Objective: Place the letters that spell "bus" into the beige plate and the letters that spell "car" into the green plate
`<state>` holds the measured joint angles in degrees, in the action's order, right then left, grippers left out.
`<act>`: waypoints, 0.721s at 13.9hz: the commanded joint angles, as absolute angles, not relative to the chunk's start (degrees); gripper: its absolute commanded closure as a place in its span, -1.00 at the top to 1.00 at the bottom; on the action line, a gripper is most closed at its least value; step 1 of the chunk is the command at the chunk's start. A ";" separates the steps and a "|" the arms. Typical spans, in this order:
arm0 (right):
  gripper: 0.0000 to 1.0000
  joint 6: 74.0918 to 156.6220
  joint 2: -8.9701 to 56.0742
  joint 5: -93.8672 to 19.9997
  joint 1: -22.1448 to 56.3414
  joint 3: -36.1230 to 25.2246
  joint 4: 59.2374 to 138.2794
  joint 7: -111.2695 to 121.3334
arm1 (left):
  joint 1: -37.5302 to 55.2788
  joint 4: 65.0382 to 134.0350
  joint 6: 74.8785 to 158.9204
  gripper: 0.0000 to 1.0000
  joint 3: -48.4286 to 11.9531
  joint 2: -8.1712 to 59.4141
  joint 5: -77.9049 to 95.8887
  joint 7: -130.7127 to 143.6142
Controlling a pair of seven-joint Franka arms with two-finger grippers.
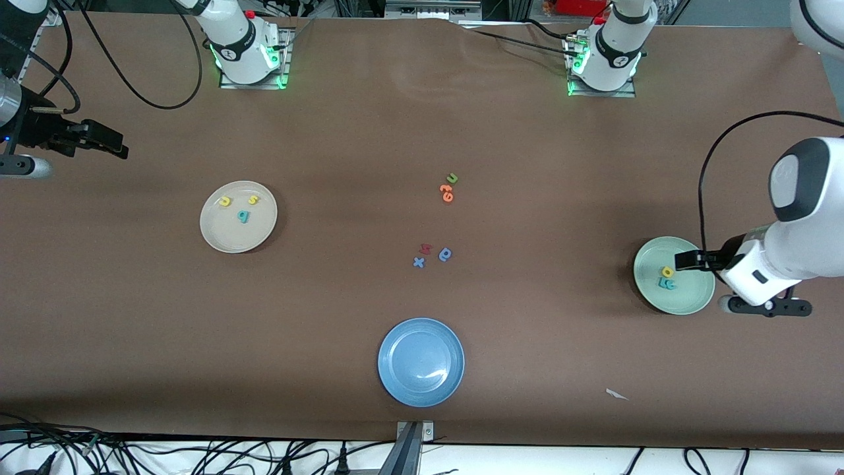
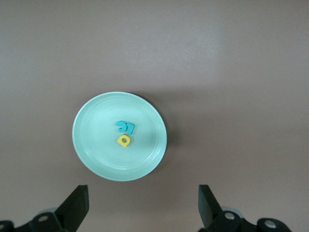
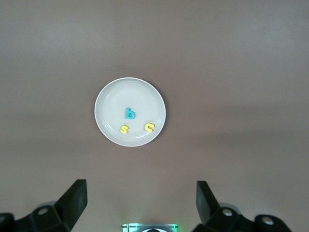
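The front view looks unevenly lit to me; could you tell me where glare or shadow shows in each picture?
Front view: a white glint on the glossy round blue plate, dark shadow along the table's near edge. Left wrist view: a soft shadow beside the round pale green plate. Right wrist view: soft shadow bands across the table, a brighter patch at the upper right.

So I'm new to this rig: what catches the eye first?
Three plates: the beige plate toward the right arm's end holds b, u, s; the green plate at the left arm's end holds c, a, r under the open left gripper. Stray letters lie mid-table.
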<state>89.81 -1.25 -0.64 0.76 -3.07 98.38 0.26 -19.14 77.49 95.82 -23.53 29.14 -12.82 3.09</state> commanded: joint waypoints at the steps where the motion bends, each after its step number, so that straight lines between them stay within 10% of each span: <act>1: 1.00 88.59 -0.88 -1.85 0.35 -3.08 97.03 0.88 | -19.16 76.46 92.64 1.00 -23.30 24.63 -11.25 -0.34; 10: 1.00 98.97 -2.20 -0.79 0.70 -2.37 99.24 0.88 | -6.69 82.62 85.61 1.00 -6.25 8.45 -2.64 -10.20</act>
<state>98.28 -1.31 -0.63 0.81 -2.76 98.56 0.26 -9.09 79.90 85.78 -8.29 12.07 -3.86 -8.67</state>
